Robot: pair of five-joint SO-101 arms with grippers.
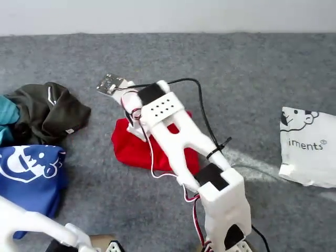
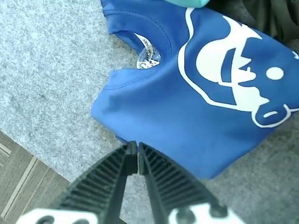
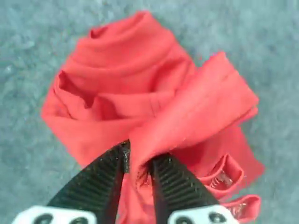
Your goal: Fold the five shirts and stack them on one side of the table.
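Right gripper (image 3: 138,158) clamped on fold of crumpled red cotton shirt (image 3: 131,84), tabletop centre. Left gripper (image 2: 138,154) jaws together, empty, at hem of blue printed shirt (image 2: 196,116), left edge. Folding judged barely begun; no stack formed.

White plastic arms (image 1: 181,137), black ribbed claws (image 2: 138,157), black cable (image 1: 201,102), red and white wires (image 1: 152,160).

Red shirt (image 1: 128,149): partly covered by the right arm (image 1: 178,139) in the high view.
Blue shirt (image 1: 31,178): cut by the high view's left edge.
Teal shirt (image 1: 5,113): a sliver at that same edge, the rest out of frame.
White printed item (image 1: 310,147): cropped at the right edge; shirt or bag could not be told.
Left arm (image 1: 26,220): cropped at the bottom corner.
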